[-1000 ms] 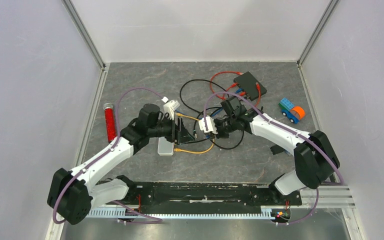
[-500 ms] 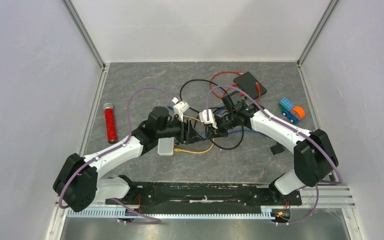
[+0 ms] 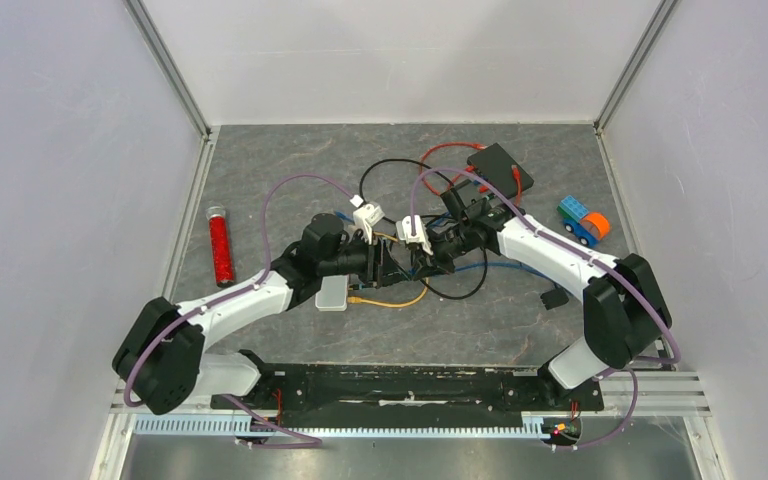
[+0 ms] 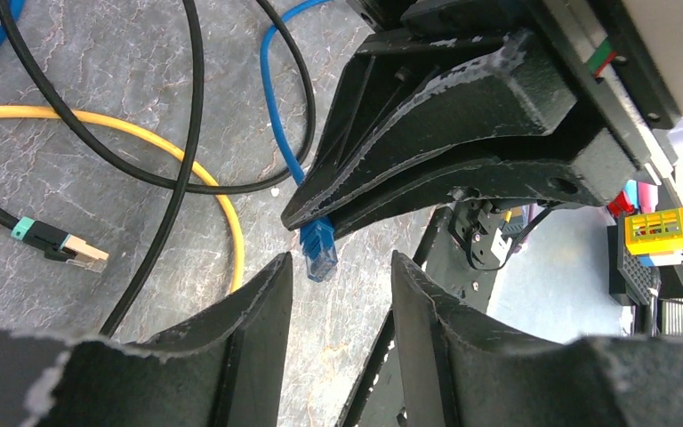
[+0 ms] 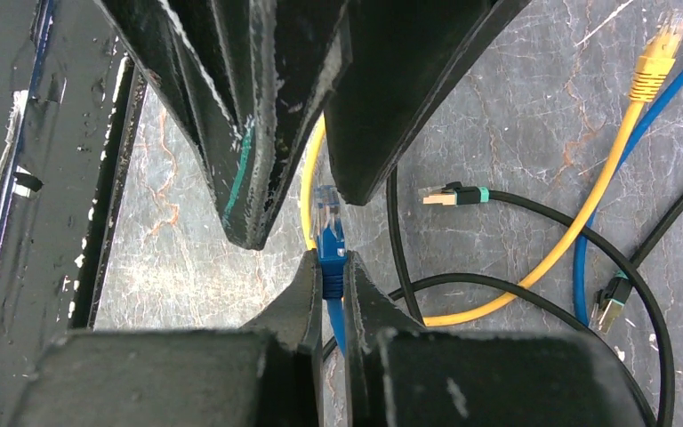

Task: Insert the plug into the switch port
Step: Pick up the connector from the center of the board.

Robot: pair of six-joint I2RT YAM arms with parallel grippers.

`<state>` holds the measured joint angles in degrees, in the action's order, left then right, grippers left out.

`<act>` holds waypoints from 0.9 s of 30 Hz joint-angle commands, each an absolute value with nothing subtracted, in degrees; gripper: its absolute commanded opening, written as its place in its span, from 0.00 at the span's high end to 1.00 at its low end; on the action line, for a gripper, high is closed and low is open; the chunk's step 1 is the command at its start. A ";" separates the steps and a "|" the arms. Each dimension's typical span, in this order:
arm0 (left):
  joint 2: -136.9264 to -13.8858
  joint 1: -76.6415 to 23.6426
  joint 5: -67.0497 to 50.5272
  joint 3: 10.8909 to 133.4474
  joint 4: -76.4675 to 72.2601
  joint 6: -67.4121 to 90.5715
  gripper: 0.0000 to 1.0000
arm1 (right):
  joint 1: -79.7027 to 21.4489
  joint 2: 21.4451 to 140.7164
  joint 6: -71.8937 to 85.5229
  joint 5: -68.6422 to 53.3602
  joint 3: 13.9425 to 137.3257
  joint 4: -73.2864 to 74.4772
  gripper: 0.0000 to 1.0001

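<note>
Plug (image 5: 327, 218): blue, being held over the bench (image 3: 290, 160) mid-scene, well apart from the switch (image 3: 500, 168).
Right fingers (image 5: 298, 307): pinching narrowly just behind the connector (clear tip sticking out).
Left fingers (image 4: 262, 329): standing partly apart, gripping nothing, facing that tip at the mouth of their gap.

1 blue cable (image 4: 269, 89), 1 yellow cable (image 5: 651, 78), 2 red cables (image 3: 438, 151); black cable (image 3: 380, 170) qty unclear. 1 switch (image 3: 500, 167), 1 red tube (image 3: 220, 245), 1 toy truck (image 3: 584, 220), 1 clear box (image 3: 331, 294).
</note>
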<state>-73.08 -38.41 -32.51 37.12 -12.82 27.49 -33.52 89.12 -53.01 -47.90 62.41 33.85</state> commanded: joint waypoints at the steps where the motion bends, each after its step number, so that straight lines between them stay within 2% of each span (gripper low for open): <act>1: -73.87 -38.94 -32.88 36.86 -16.30 26.46 0.50 | -33.31 89.40 -51.77 -49.92 65.13 34.45 1.00; 7: -73.79 -38.94 -33.25 36.41 -17.05 26.47 0.57 | -33.31 89.56 -50.88 -49.85 65.41 34.54 1.00; 10: -73.65 -38.94 -33.15 36.39 -16.81 26.84 0.73 | -33.32 89.74 -50.22 -49.58 65.78 34.51 0.98; 12: -73.42 -38.98 -33.14 36.32 -16.57 27.21 0.80 | -33.35 89.85 -49.60 -48.91 66.15 34.28 0.95; 13: -73.30 -38.94 -33.12 36.31 -16.33 27.30 0.82 | -33.31 89.83 -49.34 -48.38 66.27 34.13 0.92; 15: -72.89 -38.94 -32.54 36.37 -15.58 27.70 0.87 | -33.31 89.47 -48.48 -46.43 66.06 32.82 0.78; 17: -72.41 -38.96 -31.22 36.60 -14.25 28.49 0.90 | -33.31 88.44 -47.99 -44.18 64.79 30.80 0.74; 20: -71.32 -38.96 -29.22 36.76 -12.97 31.25 0.93 | -33.31 85.24 -46.91 -40.60 61.31 25.40 0.58; 27: -67.26 -38.68 -21.41 36.69 -8.94 41.99 0.92 | -33.35 74.00 -43.78 -32.96 48.52 6.06 0.49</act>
<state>-71.00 -38.65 -26.55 36.47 -10.48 33.12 -33.52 80.20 -45.93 -37.82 53.65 19.81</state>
